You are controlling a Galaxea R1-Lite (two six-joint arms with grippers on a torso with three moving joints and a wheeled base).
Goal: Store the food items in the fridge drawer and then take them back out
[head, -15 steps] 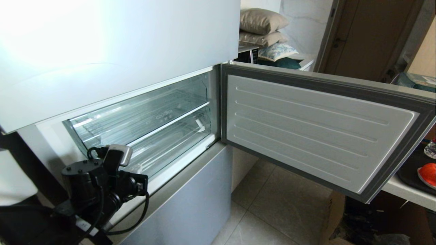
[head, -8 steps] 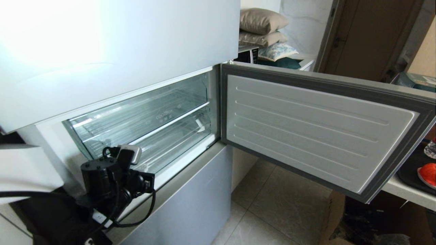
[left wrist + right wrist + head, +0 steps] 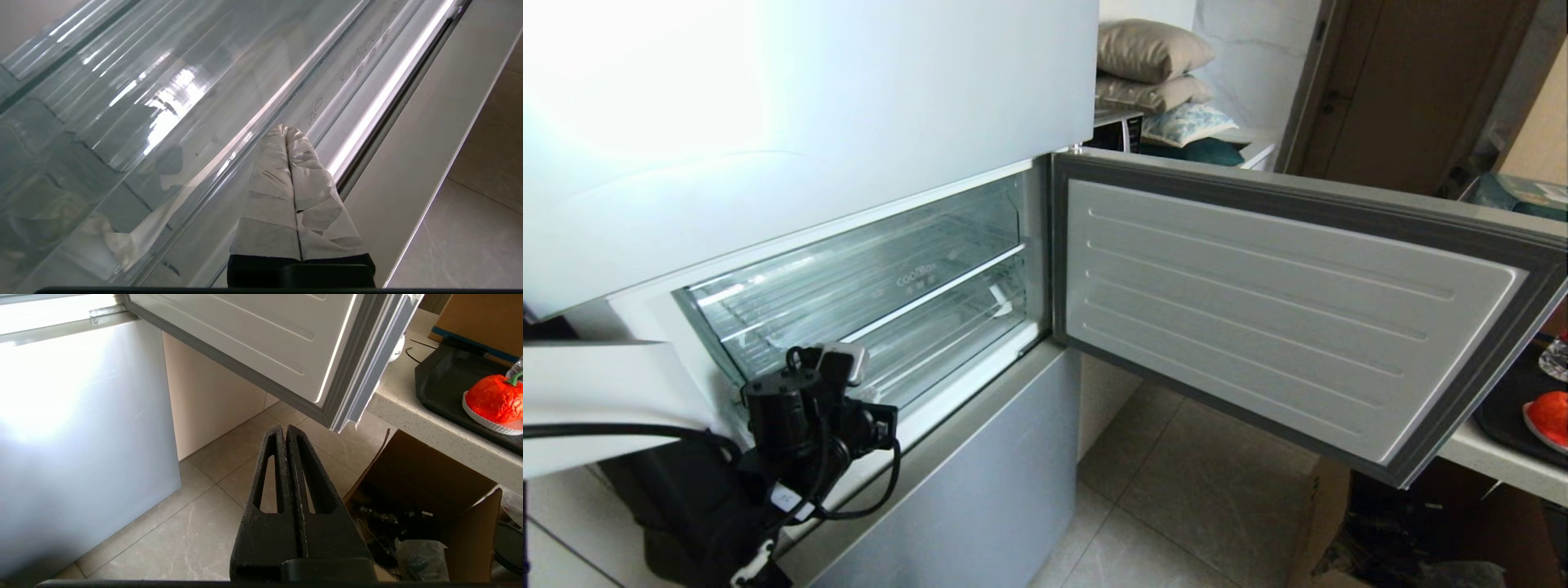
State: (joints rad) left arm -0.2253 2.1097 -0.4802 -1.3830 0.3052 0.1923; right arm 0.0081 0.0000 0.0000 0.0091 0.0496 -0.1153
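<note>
Jaws pressed together and holding nothing, the left gripper (image 3: 287,130) has advanced to the fridge drawer (image 3: 882,327) front lip. Right gripper (image 3: 284,428) likewise closed, empty. Fruit (image 3: 492,398) sits on a dish on the tabletop tray (image 3: 445,384).

My head camera looks down at the fridge drawer (image 3: 874,302) and open door (image 3: 1282,318), my left wrist camera sits close over that drawer's clear front (image 3: 171,134), and my right wrist camera, low, shares the door's edge (image 3: 359,367).

Orange-red fruit (image 3: 494,402), green stem; black tray (image 3: 445,381); clear ribbed fridge drawer (image 3: 874,302); grey door gasket (image 3: 1486,400).
</note>
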